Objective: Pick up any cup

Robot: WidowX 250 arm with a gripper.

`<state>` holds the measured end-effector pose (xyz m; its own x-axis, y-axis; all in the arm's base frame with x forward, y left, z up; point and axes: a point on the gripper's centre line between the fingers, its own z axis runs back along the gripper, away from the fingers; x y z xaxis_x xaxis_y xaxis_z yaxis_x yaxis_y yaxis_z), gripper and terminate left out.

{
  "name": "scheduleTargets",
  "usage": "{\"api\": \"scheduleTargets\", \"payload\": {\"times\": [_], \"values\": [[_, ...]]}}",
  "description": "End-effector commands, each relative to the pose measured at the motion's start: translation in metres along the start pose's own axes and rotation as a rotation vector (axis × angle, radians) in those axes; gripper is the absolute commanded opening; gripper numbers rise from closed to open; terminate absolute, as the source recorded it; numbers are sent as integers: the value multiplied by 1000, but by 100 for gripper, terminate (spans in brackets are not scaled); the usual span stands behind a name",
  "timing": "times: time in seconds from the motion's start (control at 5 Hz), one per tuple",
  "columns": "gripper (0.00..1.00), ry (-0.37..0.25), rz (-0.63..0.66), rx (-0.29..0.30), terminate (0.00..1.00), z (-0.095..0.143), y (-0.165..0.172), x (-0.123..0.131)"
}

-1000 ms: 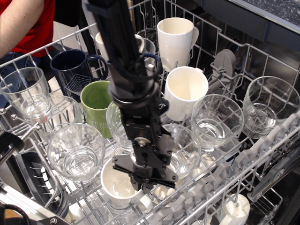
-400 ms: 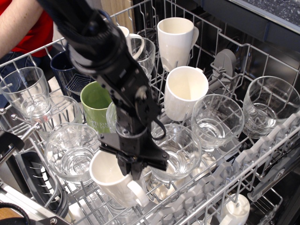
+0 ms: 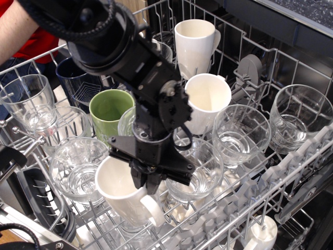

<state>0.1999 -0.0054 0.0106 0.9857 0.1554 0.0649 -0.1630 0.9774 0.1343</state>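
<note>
Clearly the gripper point(image 3: 148, 183) has clamped the cup point(image 3: 125, 195) by its rim, tilted above the rack point(image 3: 291, 172); next, lift it straight clear.

a pulled-out dishwasher rack point(image 3: 291, 172) of pale grey coated wire fills nearly the whole view, spreading on every side of the tool; right of the tool and along the near edge runs a row of stubby grey plastic tines point(image 3: 244, 208); beyond the rack's far right corner sits a dark speckled countertop point(image 3: 307, 10) above a dark cabinet edge; behind the tool, at the top, a strip of light wood point(image 3: 136, 9) shows; at the far left a person in a red shirt point(image 3: 39, 39) stands by the rack, bare forearm point(image 3: 15, 28) in view; the light is bright and even, glinting off the wire.
</note>
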Motion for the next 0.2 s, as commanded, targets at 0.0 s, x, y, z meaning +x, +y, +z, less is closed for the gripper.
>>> {"api": "scheduleTargets", "payload": {"times": [0.0], "values": [[0, -66, -22, 76, 100, 43, -2, 9]]}}
